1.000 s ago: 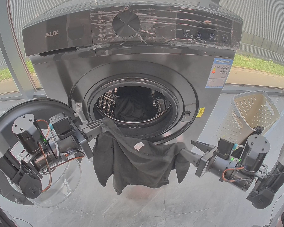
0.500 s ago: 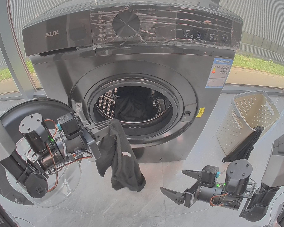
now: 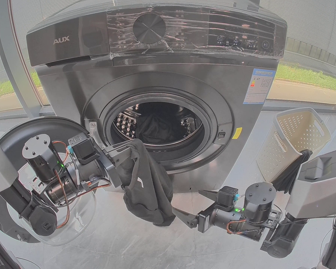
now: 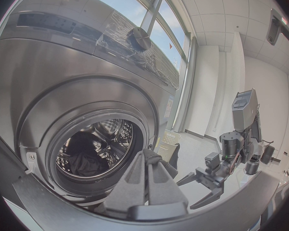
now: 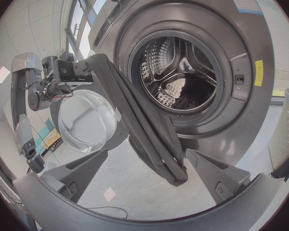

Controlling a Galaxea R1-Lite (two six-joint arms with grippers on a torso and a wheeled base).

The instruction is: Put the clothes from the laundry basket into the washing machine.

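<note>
My left gripper (image 3: 127, 149) is shut on a black garment (image 3: 147, 185) that hangs bunched below the rim of the washing machine's open drum (image 3: 158, 126). The left wrist view has the cloth (image 4: 152, 158) pinched between the closed fingers. My right gripper (image 3: 192, 205) is open, low by the floor, its fingers beside the garment's hanging bottom end (image 5: 170, 164). Dark clothes (image 3: 156, 127) lie inside the drum. The beige laundry basket (image 3: 293, 141) leans at the machine's right side, with a black piece of clothing (image 3: 293, 170) draped over its rim.
The washing machine's round glass door (image 3: 44, 180) stands swung open at the left, behind my left arm. Pale tiled floor (image 3: 138, 243) stretches in front of the machine. Large windows (image 3: 310, 30) sit behind the machine.
My right gripper let go of the garment, dropped toward the floor, then came left up to its hanging end. The garment, once stretched between both grippers, now hangs bunched from the left one.
</note>
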